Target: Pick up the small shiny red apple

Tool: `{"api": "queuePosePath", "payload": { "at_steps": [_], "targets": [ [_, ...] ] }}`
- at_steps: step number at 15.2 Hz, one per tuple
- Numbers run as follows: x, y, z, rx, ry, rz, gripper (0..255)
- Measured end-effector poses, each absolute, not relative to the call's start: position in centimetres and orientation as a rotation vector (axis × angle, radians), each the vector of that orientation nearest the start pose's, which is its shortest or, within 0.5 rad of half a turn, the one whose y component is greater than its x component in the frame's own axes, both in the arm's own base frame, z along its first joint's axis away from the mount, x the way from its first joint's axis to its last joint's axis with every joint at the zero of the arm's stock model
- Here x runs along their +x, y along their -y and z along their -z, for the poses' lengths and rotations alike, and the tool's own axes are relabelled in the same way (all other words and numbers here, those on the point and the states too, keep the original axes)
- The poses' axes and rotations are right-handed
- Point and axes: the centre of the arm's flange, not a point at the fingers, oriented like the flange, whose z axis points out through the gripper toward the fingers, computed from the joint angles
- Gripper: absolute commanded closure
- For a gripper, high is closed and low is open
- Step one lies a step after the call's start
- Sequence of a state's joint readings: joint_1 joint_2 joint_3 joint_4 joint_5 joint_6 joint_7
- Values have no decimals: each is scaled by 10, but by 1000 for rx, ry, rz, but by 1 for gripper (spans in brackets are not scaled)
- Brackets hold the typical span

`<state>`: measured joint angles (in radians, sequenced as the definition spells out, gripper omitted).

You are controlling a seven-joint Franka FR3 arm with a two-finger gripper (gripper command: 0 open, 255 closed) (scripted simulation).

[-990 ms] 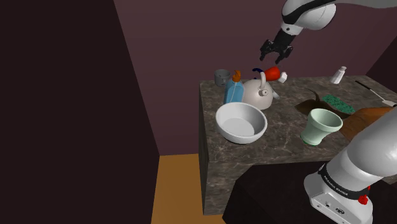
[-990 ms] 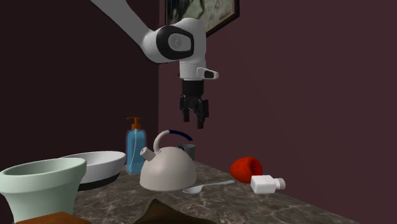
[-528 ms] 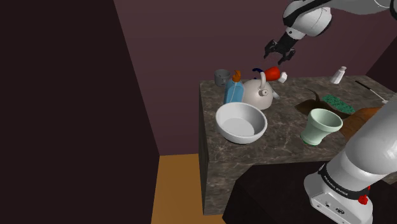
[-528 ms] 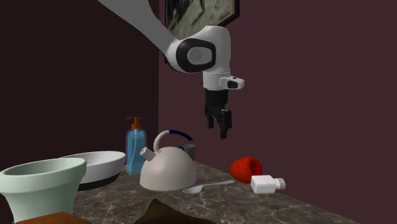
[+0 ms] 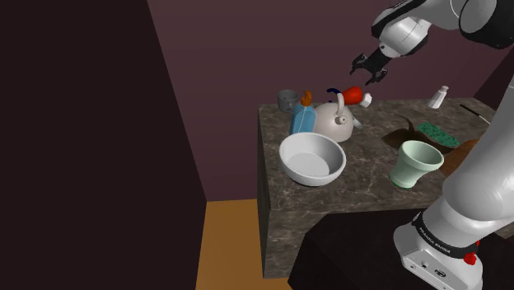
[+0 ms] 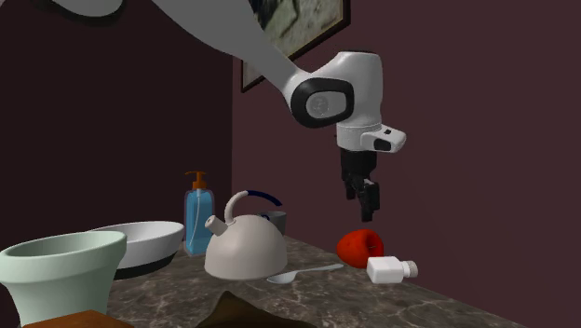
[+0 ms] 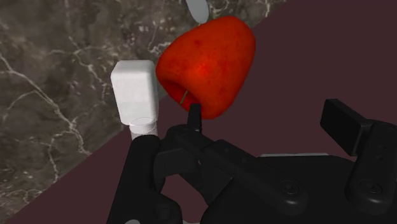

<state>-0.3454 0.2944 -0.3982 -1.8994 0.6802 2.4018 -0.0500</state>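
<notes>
Now the gripper (image 6: 368, 199) hangs just above the apple (image 6: 359, 247) without touching it, fingers pointing down. In the wrist view the gripper (image 7: 242, 143) has its fingers (image 7: 142, 163) spread well apart, with nothing held between them. The red apple (image 7: 207, 63) sits on the dark marbled counter (image 5: 371, 191) at its far edge, close against the maroon wall. A small white bottle (image 7: 135, 92) lies on its side just beside it. In the second exterior view the bottle (image 6: 391, 270) is nearer and to the apple's right, and a pale kettle (image 6: 244, 247) stands to its left, with a spoon (image 6: 307, 273) between them. In the shoulder view the gripper (image 5: 368, 72) hovers over the apple (image 5: 352, 95), which is beyond the kettle (image 5: 335, 120). Nearer are a white bowl (image 5: 312, 158) and a green cup (image 5: 416, 163).
</notes>
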Motion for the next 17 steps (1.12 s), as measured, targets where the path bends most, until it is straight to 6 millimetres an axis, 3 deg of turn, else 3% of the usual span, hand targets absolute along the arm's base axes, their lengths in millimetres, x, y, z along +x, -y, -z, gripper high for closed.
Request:
{"api": "queuePosePath", "payload": {
  "at_steps": [3,10,11,17],
  "targets": [
    [481,439,-370,-2320,-1560,565,0],
    [480,441,-334,-2310,-1570,568,0],
    [480,441,-332,-2310,-1570,568,255],
    [479,442,-332,-2309,-1570,572,255]
  ]
}}
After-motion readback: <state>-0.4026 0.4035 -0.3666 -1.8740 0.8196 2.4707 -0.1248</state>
